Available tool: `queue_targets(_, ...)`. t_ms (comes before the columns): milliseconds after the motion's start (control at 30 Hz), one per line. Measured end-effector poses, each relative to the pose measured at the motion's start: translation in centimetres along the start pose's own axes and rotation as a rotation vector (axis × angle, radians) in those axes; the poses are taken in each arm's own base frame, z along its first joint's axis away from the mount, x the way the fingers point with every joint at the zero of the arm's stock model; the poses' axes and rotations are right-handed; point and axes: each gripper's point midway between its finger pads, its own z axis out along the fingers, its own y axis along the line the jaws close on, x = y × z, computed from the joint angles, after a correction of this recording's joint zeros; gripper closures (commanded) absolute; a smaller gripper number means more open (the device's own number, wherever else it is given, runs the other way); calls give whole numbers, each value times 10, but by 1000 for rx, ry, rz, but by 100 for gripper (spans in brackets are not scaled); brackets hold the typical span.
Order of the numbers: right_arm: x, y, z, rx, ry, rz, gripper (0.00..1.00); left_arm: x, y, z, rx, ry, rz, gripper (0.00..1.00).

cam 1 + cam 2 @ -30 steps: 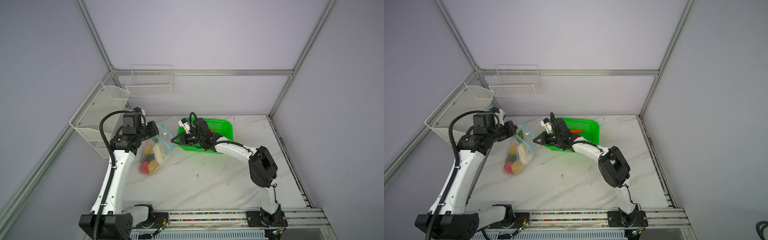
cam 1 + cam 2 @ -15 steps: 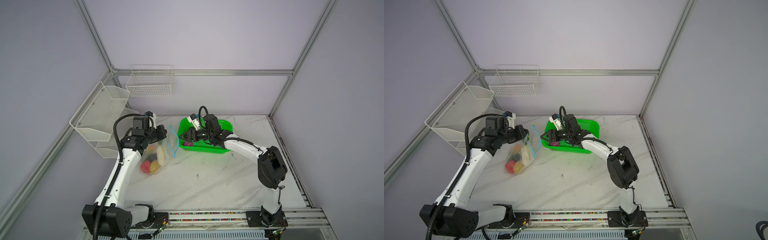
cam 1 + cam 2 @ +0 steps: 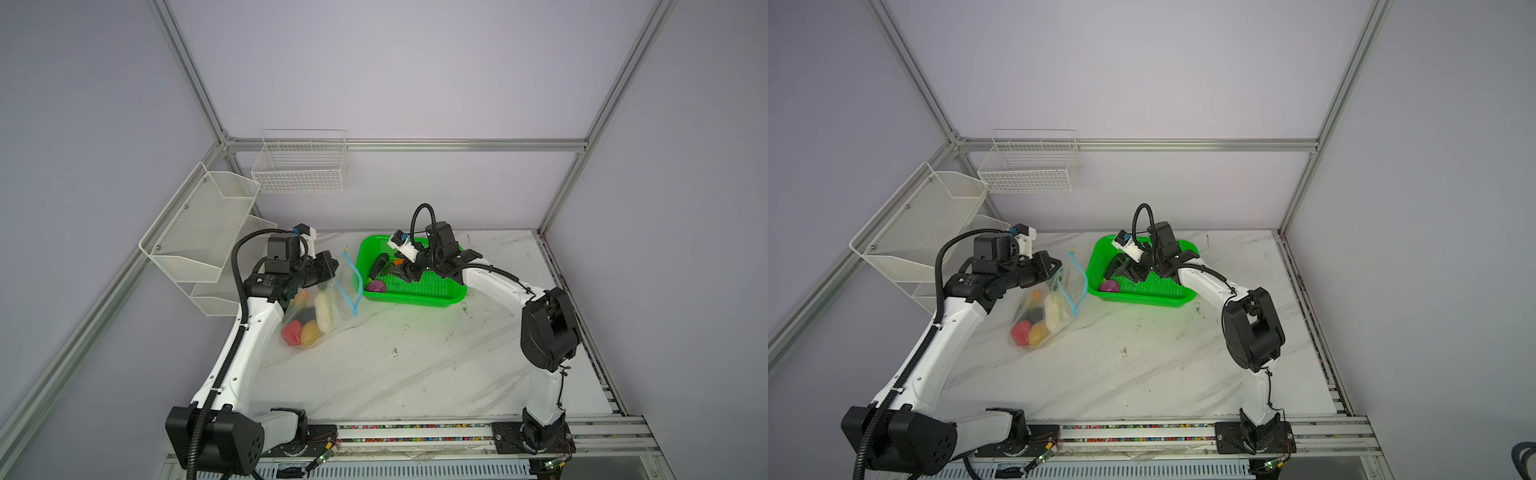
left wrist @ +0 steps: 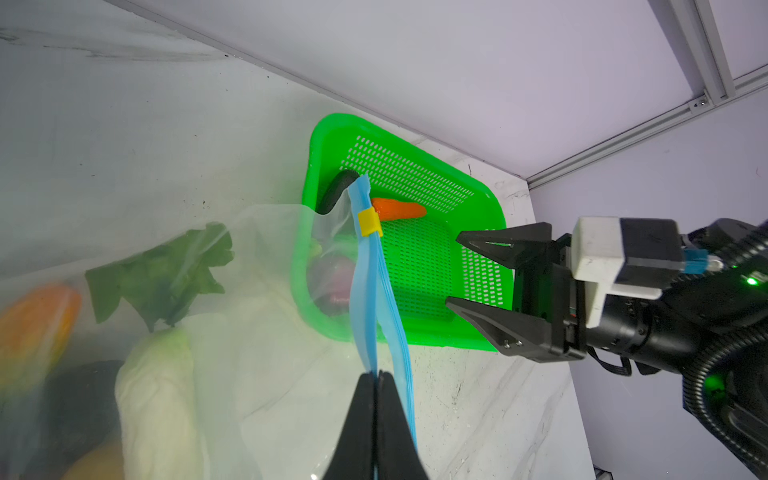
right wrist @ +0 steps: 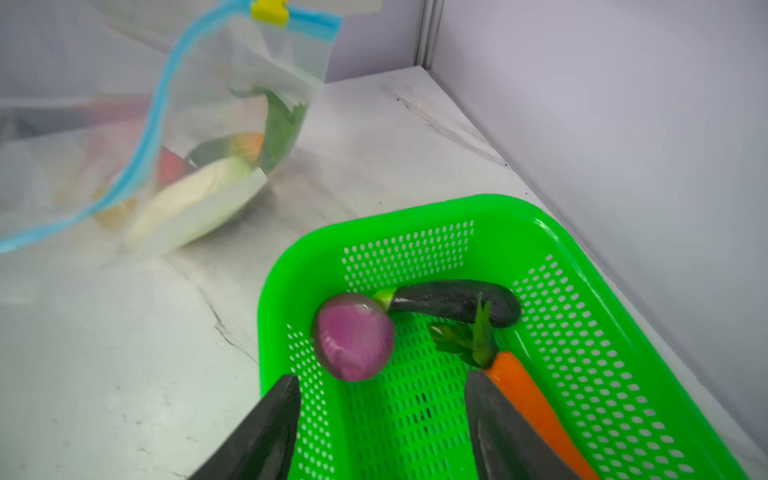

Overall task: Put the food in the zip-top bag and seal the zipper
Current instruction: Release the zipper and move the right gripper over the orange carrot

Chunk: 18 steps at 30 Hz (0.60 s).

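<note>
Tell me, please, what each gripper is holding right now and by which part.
The left gripper is shut on the zip-top bag, pinching its blue zipper strip. The right gripper hangs open over the green basket, holding nothing.

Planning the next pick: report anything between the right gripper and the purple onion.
Nothing visible does. The right gripper hangs open over the green basket, the purple onion bare just ahead; the carrot lies beside one finger.

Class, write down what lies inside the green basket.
A purple onion, dark eggplant and orange carrot lie in the green basket. The right pincer covers part of its floor.
</note>
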Motion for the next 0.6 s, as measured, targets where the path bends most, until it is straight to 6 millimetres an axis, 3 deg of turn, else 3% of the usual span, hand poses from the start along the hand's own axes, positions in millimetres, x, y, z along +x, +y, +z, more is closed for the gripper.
queue_targets(333, 68, -52, 44, 82, 200, -182, 35, 6, 1, 9, 30, 6, 8, 100)
queue_targets(600, 97, -74, 70, 109, 290, -252, 36, 7, 3, 15, 34, 10, 10, 100)
